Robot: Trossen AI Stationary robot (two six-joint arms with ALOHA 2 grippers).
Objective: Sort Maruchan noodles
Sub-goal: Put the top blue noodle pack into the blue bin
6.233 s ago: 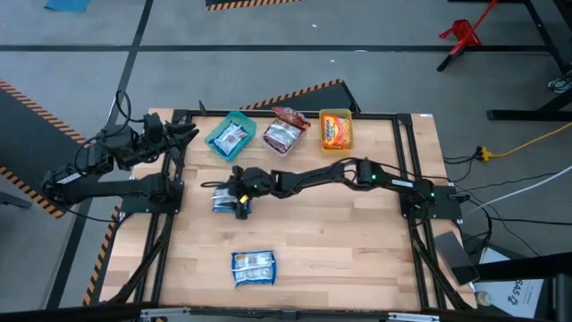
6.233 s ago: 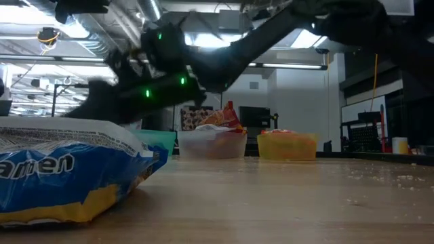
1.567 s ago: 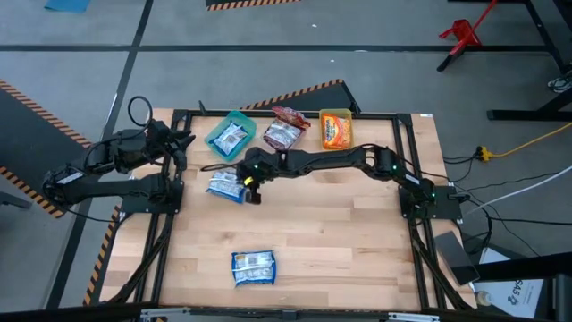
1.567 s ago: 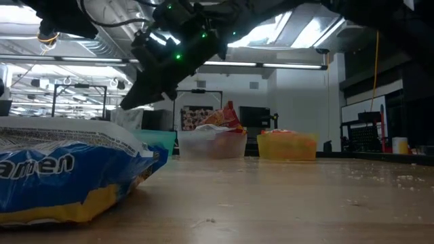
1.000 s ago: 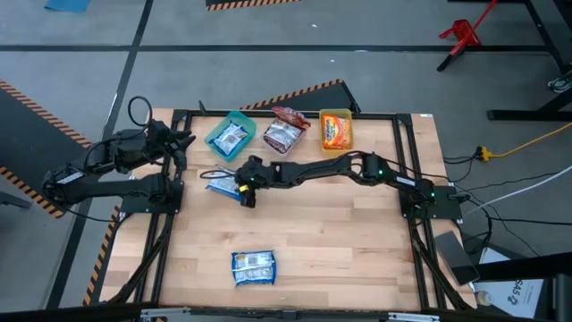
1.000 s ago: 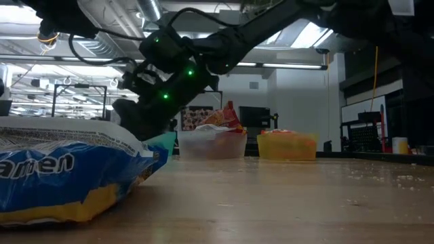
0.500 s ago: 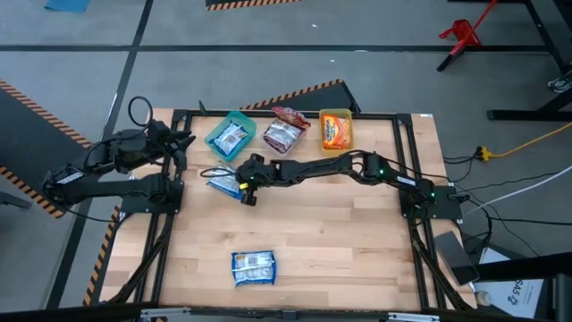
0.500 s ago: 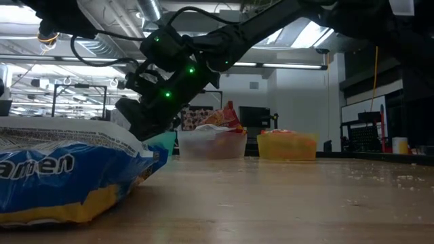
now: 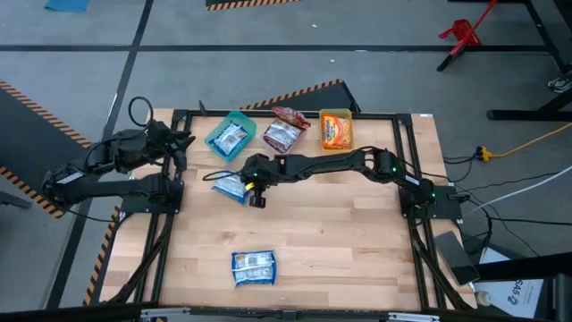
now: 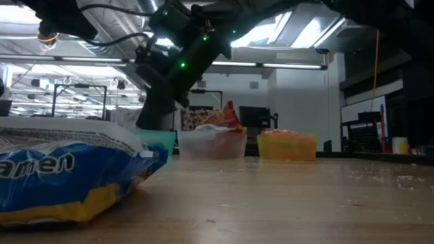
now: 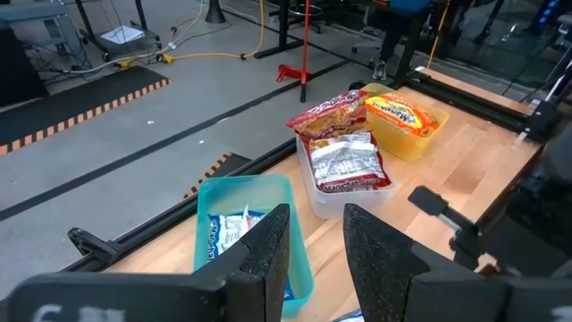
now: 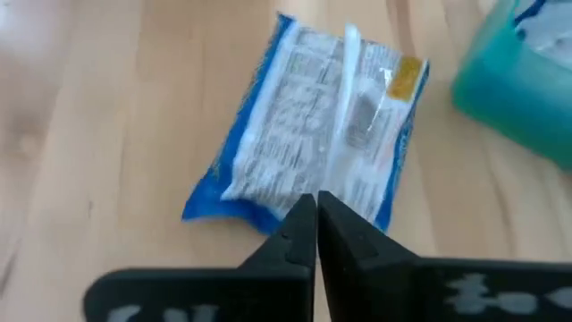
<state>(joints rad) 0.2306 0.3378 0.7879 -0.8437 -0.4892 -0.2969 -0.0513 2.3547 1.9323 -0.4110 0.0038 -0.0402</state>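
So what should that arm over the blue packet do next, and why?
Probably open and lower again. The right hand is shut with nothing between its fingers, and the flat blue plastic noodle packet lies loose on the wooden table, beside the green plastic bin.

The table [image 9: 340, 241] is light wood w/ a black frame. The teal bin [image 9: 231, 137] is holding a blue & white noodle pkt. The clear bin [image 9: 282, 136] is showing red & silver pkts inside. The yellow bin [image 9: 336, 131] is holding an orange pkt w/ red print. A blue pkt [image 12: 313, 130] w/ a white middle & a small yellow patch is lying by the teal bin. Another blue pkt [image 9: 254, 266] w/ white & yellow is lying near the front. Both arms are looking black, w/ green lights glowing on the right arm [image 10: 183, 64]. Orange & black stripes [image 9: 295, 95] are running along the grey floor.
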